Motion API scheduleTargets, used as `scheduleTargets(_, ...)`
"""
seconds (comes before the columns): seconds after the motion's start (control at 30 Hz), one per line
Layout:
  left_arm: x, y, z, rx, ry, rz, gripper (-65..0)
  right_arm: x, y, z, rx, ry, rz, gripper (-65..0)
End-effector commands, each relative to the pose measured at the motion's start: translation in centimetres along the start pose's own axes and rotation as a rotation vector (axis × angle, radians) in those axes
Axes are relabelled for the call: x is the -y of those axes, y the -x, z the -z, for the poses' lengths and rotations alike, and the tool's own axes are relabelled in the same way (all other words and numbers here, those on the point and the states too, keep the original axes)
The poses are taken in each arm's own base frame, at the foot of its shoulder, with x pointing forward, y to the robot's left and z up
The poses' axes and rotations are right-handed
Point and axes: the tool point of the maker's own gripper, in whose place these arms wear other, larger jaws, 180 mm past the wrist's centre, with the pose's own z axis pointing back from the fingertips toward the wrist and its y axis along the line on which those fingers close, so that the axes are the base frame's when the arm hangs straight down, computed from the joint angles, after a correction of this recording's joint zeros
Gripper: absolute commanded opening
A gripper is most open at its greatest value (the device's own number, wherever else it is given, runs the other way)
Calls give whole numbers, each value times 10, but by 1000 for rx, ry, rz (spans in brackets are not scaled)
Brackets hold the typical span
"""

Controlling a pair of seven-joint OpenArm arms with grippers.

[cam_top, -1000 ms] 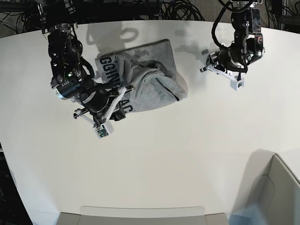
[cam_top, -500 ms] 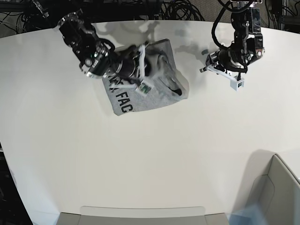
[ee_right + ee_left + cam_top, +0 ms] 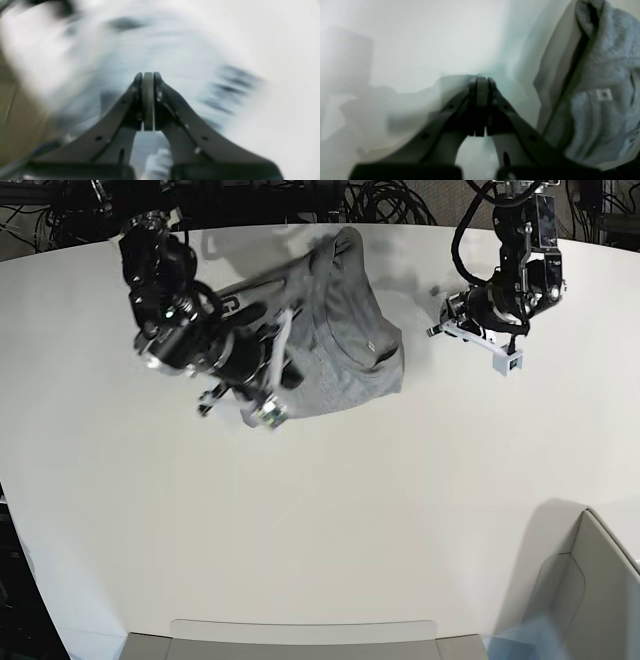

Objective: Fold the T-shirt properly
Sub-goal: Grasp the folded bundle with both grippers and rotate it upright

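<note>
Across the far side of the desk point(image 3: 330, 510) I see the T-shirt point(image 3: 340, 340) bunched, running near-to-far. My right tool point(image 3: 262, 380), clamped empty, sits over its edge; the left tool point(image 3: 470, 320), also pinched empty, waits well apart.

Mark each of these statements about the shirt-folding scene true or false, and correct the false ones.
1. The left gripper is shut and holds nothing. True.
2. The T-shirt lies flat and neatly folded. False: it sits bunched and rumpled.
3. The right gripper is wide open. False: its jaws are shut.
4. The left gripper rests on the T-shirt. False: it is off to the side, over the bare table.
5. The right arm is over the T-shirt. True.
</note>
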Motion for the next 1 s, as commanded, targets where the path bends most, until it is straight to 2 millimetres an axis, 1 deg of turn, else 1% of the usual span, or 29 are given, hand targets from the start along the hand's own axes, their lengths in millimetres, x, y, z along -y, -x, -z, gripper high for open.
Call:
scheduleTargets(0.0,20,-24,-12,74,49,42,-650,21,-9,-7,38,45,32,-650)
scheduleTargets(0.03,35,-32,-17,101,78,72,-650,42,-8,-10,41,90,69,-650)
scheduleTargets(0.07,50,-34,-20,111,113,104,-650,60,-2,-13,27,125,100,-650)
scheduleTargets(0.1,65,-32,-22,106,150,139,-650,74,6,-14,2,149,118,-650)
scheduleTargets(0.17,100,-22,-23,79,236,256,-650,94,27,-13,-64,179,139,-650)
scheduleTargets(0.2,114,-16,-23,70,271,311,-650,101,36,-13,-94,188,148,-650)
scheduleTargets(0.27,146,5,-20,21,343,438,-650,112,56,-11,-152,199,169,-650)
scheduleTargets(0.3,157,14,-19,0,365,482,-650,114,64,-11,-172,199,178,-650)
scheduleTargets(0.37,174,41,-16,-64,406,564,-650,114,78,-9,-210,196,195,-650)
scheduleTargets(0.4,177,55,-15,-100,416,605,-650,113,85,-9,-225,194,199,-650)
scheduleTargets(0.47,177,82,-14,-176,422,688,-650,109,94,-9,-232,189,203,-650)
scheduleTargets(0.53,183,100,-15,-215,443,741,-650,103,103,-6,-232,177,214,-650)
scheduleTargets(0.6,176,115,-9,-272,429,768,-650,98,115,-3,-254,165,219,-650)
scheduleTargets(0.67,165,119,2,-310,392,753,-650,90,124,3,-279,140,220,-650)
scheduleTargets(0.73,145,119,21,-357,327,711,-650,73,130,10,-310,97,192,-650)
scheduleTargets(0.8,132,102,36,-355,269,671,-650,55,137,16,-339,53,159,-650)
scheduleTargets(0.87,120,85,47,-345,225,622,-650,40,140,22,-357,15,130,-650)
scheduleTargets(0.9,115,74,50,-328,208,592,-650,33,140,24,-363,-2,115,-650)
scheduleTargets(0.93,108,62,52,-310,190,555,-650,21,139,26,-366,-28,88,-650)
scheduleTargets(0.97,106,47,52,-280,182,528,-650,10,138,28,-367,-54,61,-650)
